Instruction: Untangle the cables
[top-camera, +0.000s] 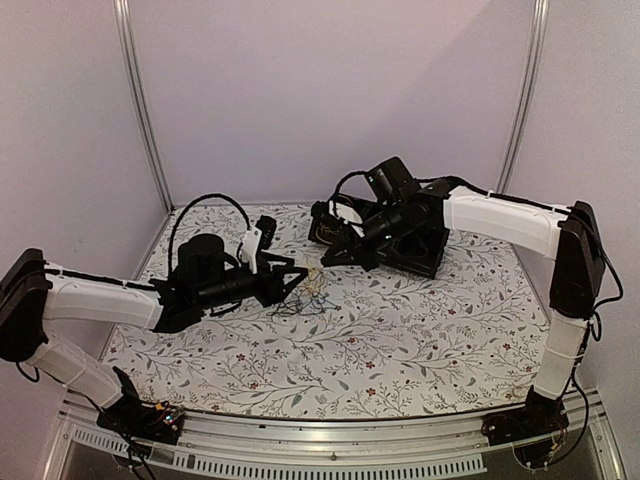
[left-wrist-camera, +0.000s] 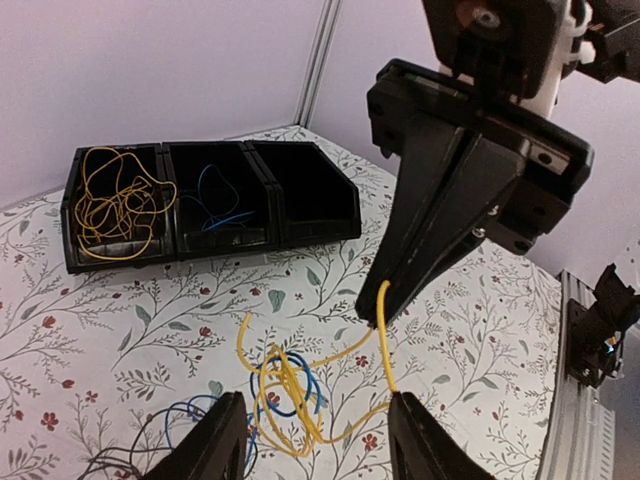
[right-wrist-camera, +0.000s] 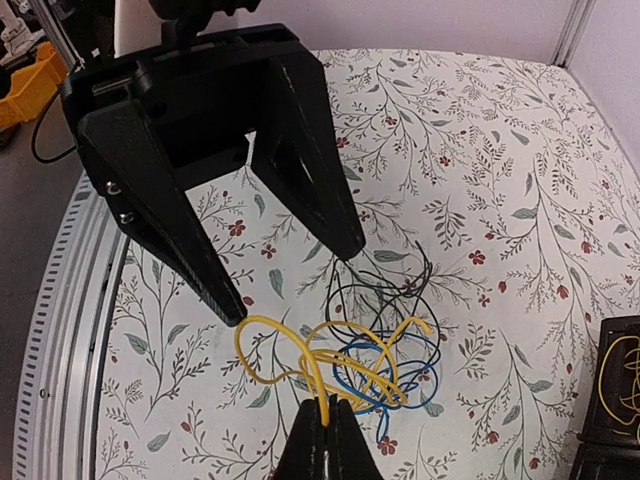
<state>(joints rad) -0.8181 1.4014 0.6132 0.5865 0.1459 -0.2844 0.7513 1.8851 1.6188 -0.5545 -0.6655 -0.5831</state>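
Note:
A tangle of cables (right-wrist-camera: 400, 345) in yellow, blue and black lies on the flowered table; it also shows as the cables (left-wrist-camera: 285, 395) and as a small heap of cables (top-camera: 305, 298). My right gripper (right-wrist-camera: 326, 405) is shut on a yellow cable (right-wrist-camera: 320, 375) at the edge of the tangle, and this strand runs up from the tangle into the tip of the right gripper (left-wrist-camera: 385, 310). My left gripper (left-wrist-camera: 315, 440) is open, its fingers astride the near side of the tangle and holding nothing. The left gripper (right-wrist-camera: 292, 283) faces the right one across the cables.
A black tray (left-wrist-camera: 300, 160) with three compartments stands at the back, yellow wires (left-wrist-camera: 115, 205) in one and blue wires (left-wrist-camera: 220, 205) in the middle one. The tray (top-camera: 425, 262) sits under the right arm. An aluminium rail (top-camera: 320, 432) runs along the table's near edge.

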